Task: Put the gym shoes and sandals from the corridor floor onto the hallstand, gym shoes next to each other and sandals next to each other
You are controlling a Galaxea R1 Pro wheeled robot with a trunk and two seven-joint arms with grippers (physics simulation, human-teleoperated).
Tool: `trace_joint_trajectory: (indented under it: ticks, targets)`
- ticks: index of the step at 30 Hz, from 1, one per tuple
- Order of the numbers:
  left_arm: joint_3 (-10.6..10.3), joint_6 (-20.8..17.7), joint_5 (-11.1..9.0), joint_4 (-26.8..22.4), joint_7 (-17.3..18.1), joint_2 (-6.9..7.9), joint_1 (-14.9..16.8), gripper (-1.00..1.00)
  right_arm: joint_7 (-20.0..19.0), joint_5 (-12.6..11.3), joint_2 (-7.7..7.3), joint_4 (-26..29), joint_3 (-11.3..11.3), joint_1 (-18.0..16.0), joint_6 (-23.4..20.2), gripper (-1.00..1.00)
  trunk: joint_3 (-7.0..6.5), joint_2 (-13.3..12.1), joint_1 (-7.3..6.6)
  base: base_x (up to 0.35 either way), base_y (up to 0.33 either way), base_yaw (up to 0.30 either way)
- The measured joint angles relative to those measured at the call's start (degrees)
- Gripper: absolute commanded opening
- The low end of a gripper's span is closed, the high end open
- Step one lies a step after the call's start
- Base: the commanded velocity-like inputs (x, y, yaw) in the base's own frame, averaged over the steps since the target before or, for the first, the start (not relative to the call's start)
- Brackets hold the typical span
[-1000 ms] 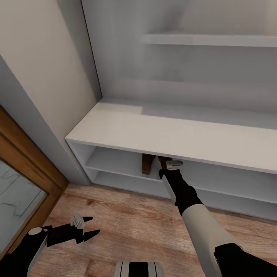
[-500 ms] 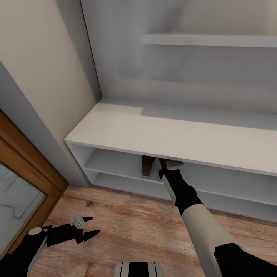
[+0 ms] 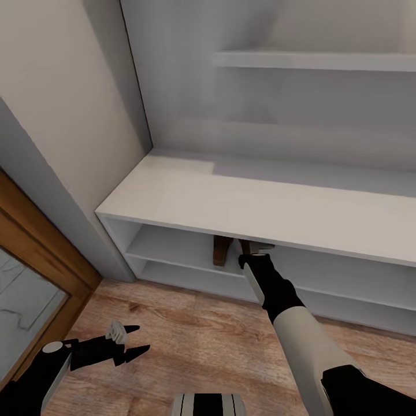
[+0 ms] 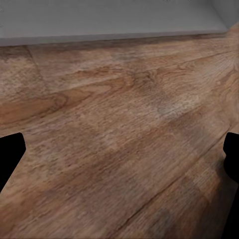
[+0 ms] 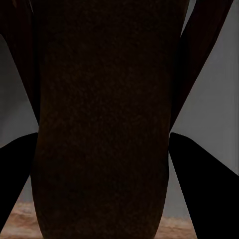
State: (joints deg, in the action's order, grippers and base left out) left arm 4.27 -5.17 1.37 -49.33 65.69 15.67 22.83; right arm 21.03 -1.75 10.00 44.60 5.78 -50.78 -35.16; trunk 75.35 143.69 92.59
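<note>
The right arm reaches from 5 o'clock in the head view into the rack point(image 3: 173, 199), its gripper point(image 3: 254, 249) tucked under the top board at the upper open shelf. Two sandals point(image 3: 220, 249) stand on that shelf side by side: one is free at 9 o'clock of the gripper, the other point(image 5: 99, 119) sits between the right fingers point(image 5: 199, 194). In the right wrist view that dark brown sandal runs lengthwise along the fingers, its rounded end toward the camera, and the fingers close narrowly on its sides. In the head view both sandals have their long axes pointing toward 12 o'clock, into the shelf. The left gripper point(image 3: 132, 341) hovers over the floor point(image 3: 196, 335) at 7 o'clock, fingers point(image 4: 10, 159) spread wide and holding nothing.
</note>
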Motion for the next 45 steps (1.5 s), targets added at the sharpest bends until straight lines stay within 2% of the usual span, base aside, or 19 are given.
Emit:
trace_joint_trajectory:
  ticks: [1,2,34,45]
  targets:
    - [0.0,0.0,0.01,0.0,0.0,0.0,0.0,1.0,-0.01,0.0,0.0,0.0,0.0,0.0,0.0,-1.0,0.0,0.0,0.0,0.003,0.0,0.0]
    - [-0.01,0.0,0.02,0.0,0.0,0.0,0.0,1.0,0.02,0.01,0.0,0.0,0.0,0.0,0.0,1.0,0.0,0.0,0.0,0.003,0.0,0.0]
    - [0.06,0.0,-0.01,0.0,-0.02,-0.09,0.01,1.0,-0.02,0.01,0.0,0.0,0.0,0.0,0.02,1.0,0.0,0.0,0.0,-0.002,0.0,0.0]
    - [0.07,0.0,-0.01,0.01,-0.05,-0.09,0.0,1.0,-0.02,0.01,0.0,0.0,0.01,0.0,0.01,1.0,0.0,0.0,0.03,-0.192,-0.061,0.0]
